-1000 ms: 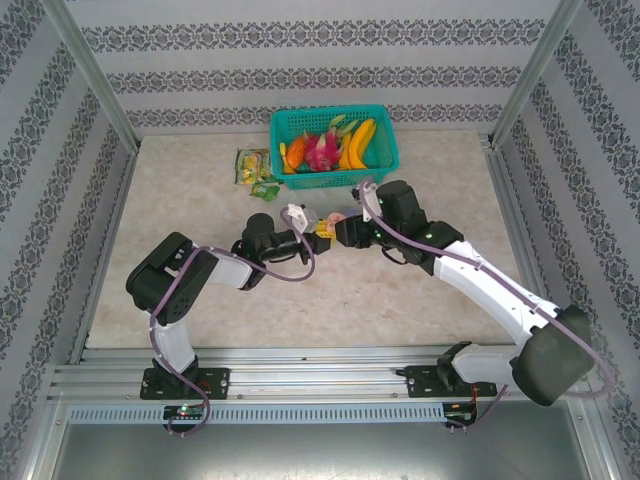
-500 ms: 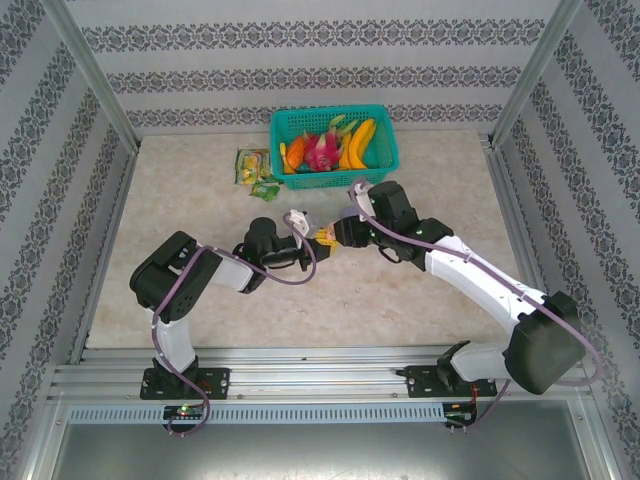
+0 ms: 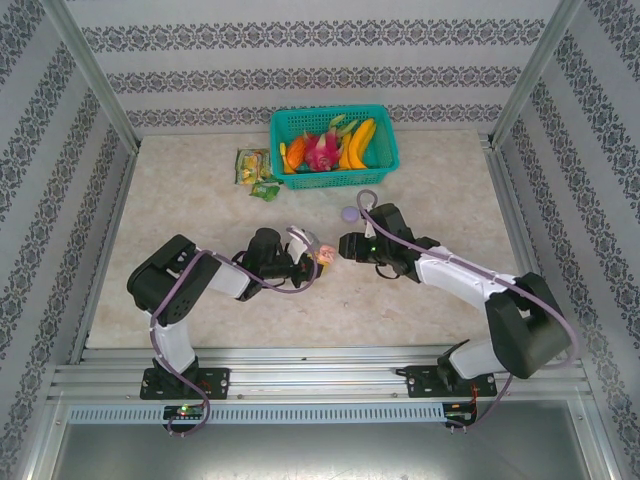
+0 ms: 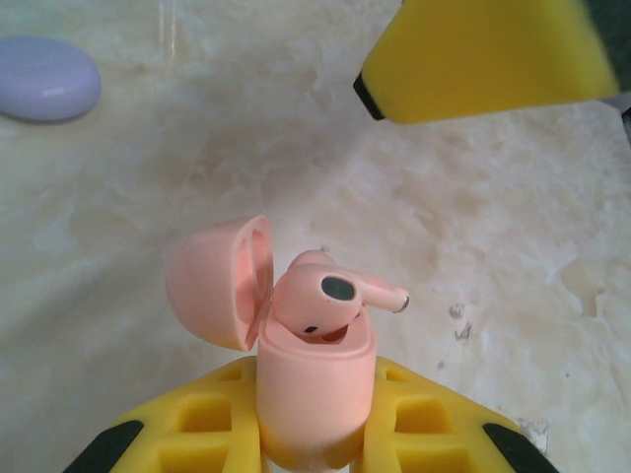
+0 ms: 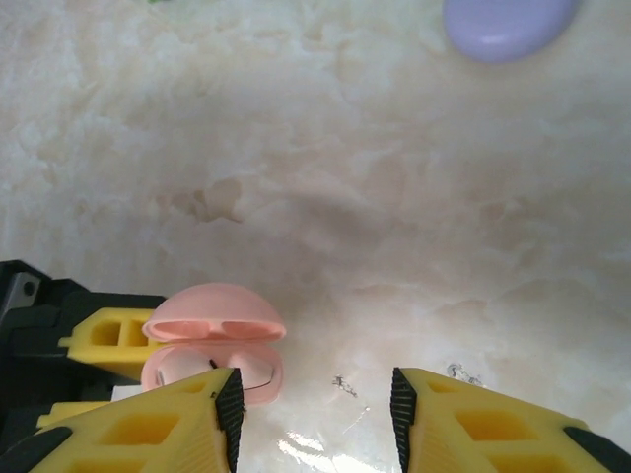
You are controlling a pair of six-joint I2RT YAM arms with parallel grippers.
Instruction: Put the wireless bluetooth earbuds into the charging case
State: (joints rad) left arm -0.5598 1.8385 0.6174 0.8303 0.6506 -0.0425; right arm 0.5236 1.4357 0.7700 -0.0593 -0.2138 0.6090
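Since the left gripper (image 4: pixel 315 439) clamps the pink charging case (image 4: pixel 314 379) by its base, lid (image 4: pixel 212 281) open, a pink earbud (image 4: pixel 330 296) rests half-seated inside, stem out, where the right gripper (image 5: pixel 314 409), spread and empty just beside, can likely press it home.

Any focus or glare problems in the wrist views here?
Left wrist: pink case and its earbud are sharp, the purple case behind is soft. Right wrist: small glare patch on the table between the fingers of the right pincer, light otherwise even.
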